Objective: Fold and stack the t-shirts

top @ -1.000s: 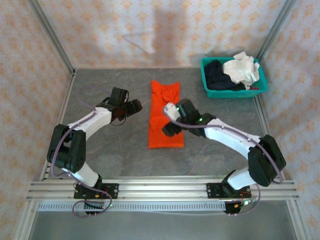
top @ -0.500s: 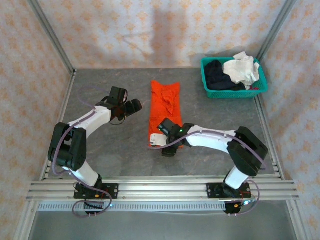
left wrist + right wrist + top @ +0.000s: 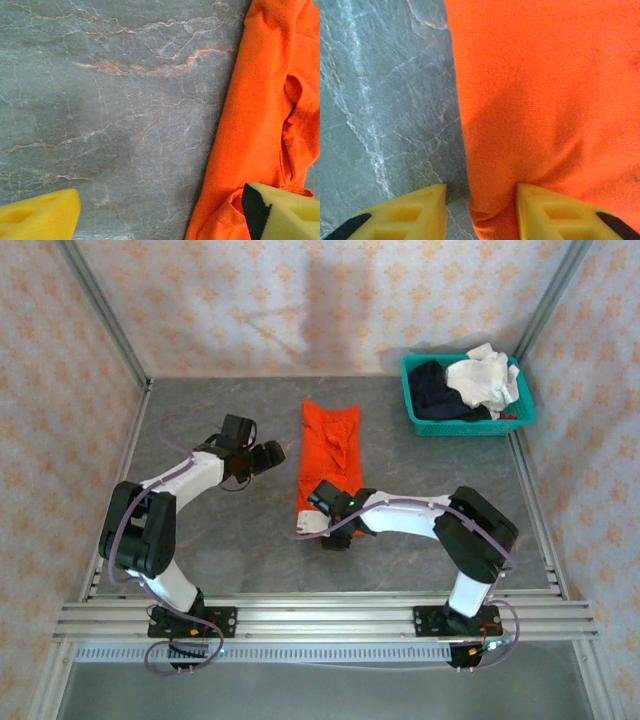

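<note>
Right jaws: partly spread, straddling the middle of the near short edge of the orange t-shirt [image 3: 545, 100]. In the right wrist view one yellow pad [image 3: 395, 215] sits over the bare grey surface [image 3: 380, 100] and the other rests on the cloth. The shirt's edge runs up between them. A sliver of surface shows between the outer pad and the cloth, so I read no pinch here.

Left jaws: spread wide and holding nothing. They hang over the surface just beside the shirt's left long edge, and one pad overlaps the orange cloth in the left wrist view.

From above, the orange shirt lies mid-surface, folded into a long narrow strip. Its long axis runs from the arm bases towards the back wall, with the far end leaning slightly right (I cannot tell which end is the collar). The far half is creased and the near half is smooth.

At the far right corner, well apart from the strip, a teal basket [image 3: 470, 426] holds a white t-shirt [image 3: 485, 380] and a navy t-shirt [image 3: 433, 387], both crumpled.

A second ago the right arm [image 3: 420, 512] had its wrist over the middle of the strip. It has since come down to the middle of the near short edge, and its jaws have narrowed. The left arm [image 3: 185, 480], the strip and the basket have not visibly shifted.
</note>
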